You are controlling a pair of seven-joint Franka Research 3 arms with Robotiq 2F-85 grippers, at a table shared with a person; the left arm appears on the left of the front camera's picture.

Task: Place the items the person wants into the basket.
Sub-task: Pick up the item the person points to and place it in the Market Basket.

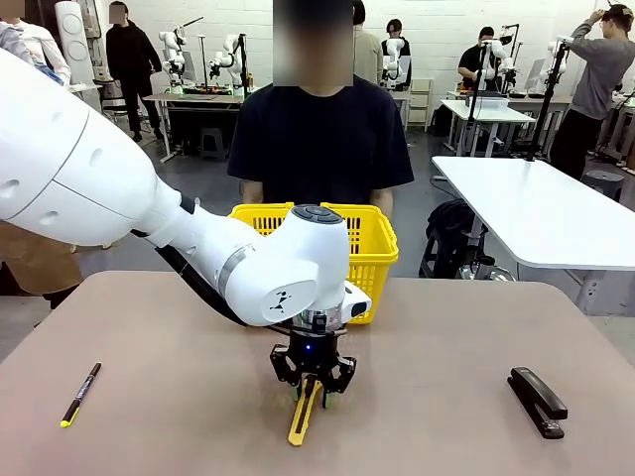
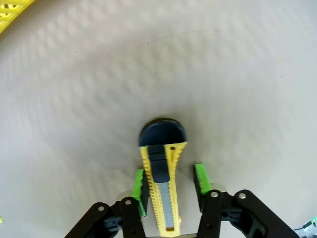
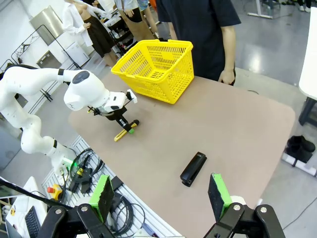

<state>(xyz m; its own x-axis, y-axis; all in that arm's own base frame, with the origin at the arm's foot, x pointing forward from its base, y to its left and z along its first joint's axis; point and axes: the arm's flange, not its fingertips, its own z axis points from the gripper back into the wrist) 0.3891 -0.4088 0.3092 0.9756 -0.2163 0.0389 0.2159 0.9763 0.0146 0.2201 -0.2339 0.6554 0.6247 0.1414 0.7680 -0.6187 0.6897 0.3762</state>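
Observation:
The yellow-and-black utility knife lies flat on the table, near the front middle. My left gripper is down over its far end and closing. In the left wrist view the knife runs between the green pads, with a small gap on the right side. The yellow basket stands at the far edge of the table in front of the person, just behind my left wrist. My right gripper hangs open and empty high above the table's near side. The tape measure is out of view.
A thin black pen with a yellow tip lies near the front left. A black stapler rests at the front right, also seen from above as the stapler. The person's hand rests at the table's far edge.

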